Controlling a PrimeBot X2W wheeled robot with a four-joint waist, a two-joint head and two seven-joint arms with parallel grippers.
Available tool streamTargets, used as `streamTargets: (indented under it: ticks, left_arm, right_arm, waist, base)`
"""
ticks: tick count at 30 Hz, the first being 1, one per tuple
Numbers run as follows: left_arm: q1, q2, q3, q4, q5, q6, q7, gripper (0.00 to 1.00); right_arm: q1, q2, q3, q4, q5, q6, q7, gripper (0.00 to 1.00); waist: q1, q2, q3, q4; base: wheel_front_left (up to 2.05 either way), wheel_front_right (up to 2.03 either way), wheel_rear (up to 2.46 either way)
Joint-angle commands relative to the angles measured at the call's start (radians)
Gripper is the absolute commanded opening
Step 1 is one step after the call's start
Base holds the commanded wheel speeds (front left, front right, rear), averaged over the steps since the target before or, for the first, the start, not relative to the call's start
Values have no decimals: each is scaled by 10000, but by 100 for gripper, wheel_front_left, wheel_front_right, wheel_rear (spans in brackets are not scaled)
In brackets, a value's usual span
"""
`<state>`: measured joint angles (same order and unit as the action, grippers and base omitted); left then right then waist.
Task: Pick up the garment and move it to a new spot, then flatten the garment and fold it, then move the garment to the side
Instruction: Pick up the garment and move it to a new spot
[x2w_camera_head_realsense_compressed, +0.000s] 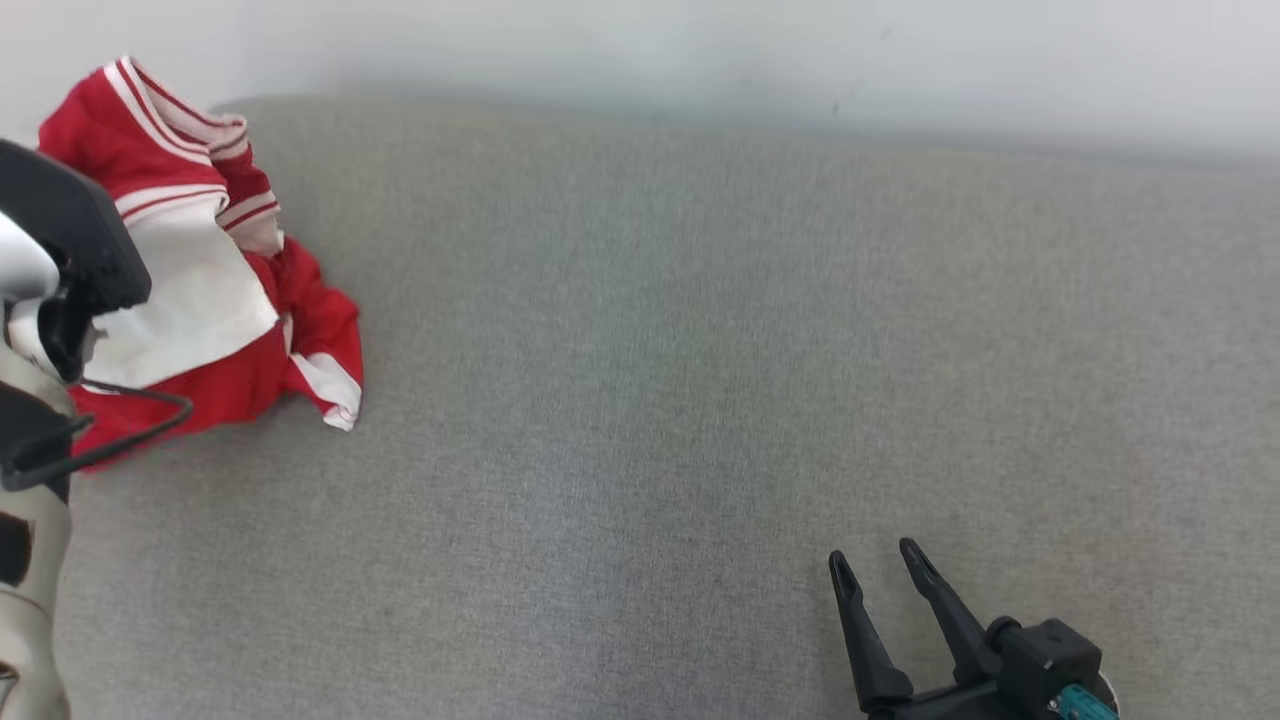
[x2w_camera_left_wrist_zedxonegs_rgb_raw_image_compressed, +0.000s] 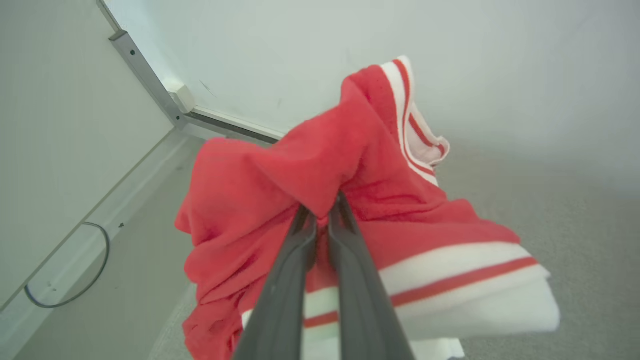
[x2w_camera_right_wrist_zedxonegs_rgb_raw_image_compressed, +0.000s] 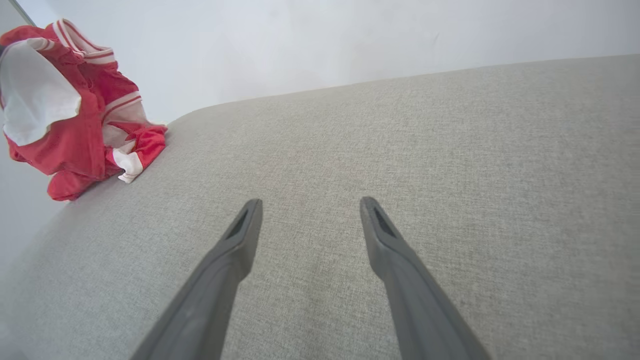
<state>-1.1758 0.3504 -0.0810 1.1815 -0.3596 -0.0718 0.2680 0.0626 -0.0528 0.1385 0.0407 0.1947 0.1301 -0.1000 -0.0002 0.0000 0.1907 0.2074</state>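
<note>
Pale wall (x2w_camera_head_realsense_compressed: 700, 50) at the back, broad grey fabric surface (x2w_camera_head_realsense_compressed: 700, 400) below it, rounded at the far left corner. On that corner, close to the left edge: red and white striped garment (x2w_camera_head_realsense_compressed: 200, 290), bunched, apparently partly raised, lower end touching the surface. From the left wrist view: left pincer (x2w_camera_left_wrist_zedxonegs_rgb_raw_image_compressed: 322, 210) clamped tight on a fold of red cloth near the top of the bundle, white banded hem hanging off to one side. Lower right of the head view: right pincer (x2w_camera_head_realsense_compressed: 875, 560) spread wide, gripping nothing, poised over bare fabric well apart from the garment.

Judged step: the first one, with the grasp made and the carry to a new spot not yet done. Next move probably calls for lifting until the trailing cuffed end clears the surface, then swinging right toward the open middle. Only one fold pinched, so some risk of slipping or dragging.

Edges: left edge and rounded corner just beside the bundle, wall close behind, a metal frame rail (x2w_camera_left_wrist_zedxonegs_rgb_raw_image_compressed: 145, 70) and a thin cable loop (x2w_camera_left_wrist_zedxonegs_rgb_raw_image_compressed: 95, 270) off to the left. Open room: plenty across the middle and right, bare between garment and right pincer, by the look of it enough for spreading flat and folding.
</note>
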Motion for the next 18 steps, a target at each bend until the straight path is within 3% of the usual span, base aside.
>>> streamTargets:
  ticks: [1,6,18]
  left_arm:
    - [-206,62,-129,-131,153,-72,69,0]
    - [-578,-9,-538,-521,376,-238,186,0]
    - [-962,-1251,-1575,-2524,-121,-597,361,0]
  right_arm:
    - [-25,40,19,214,184,13,-199,100]
    - [-39,40,-44,986,616,13,-765,100]
    - [-131,33,-883,1642,391,13,-1150,100]
  waist:
    - [2,0,-1098,-50]
    - [2,0,-2113,-429]
    - [2,0,-3024,-2070]
  base:
    - [0,0,0]
    - [0,0,0]
    - [0,0,0]
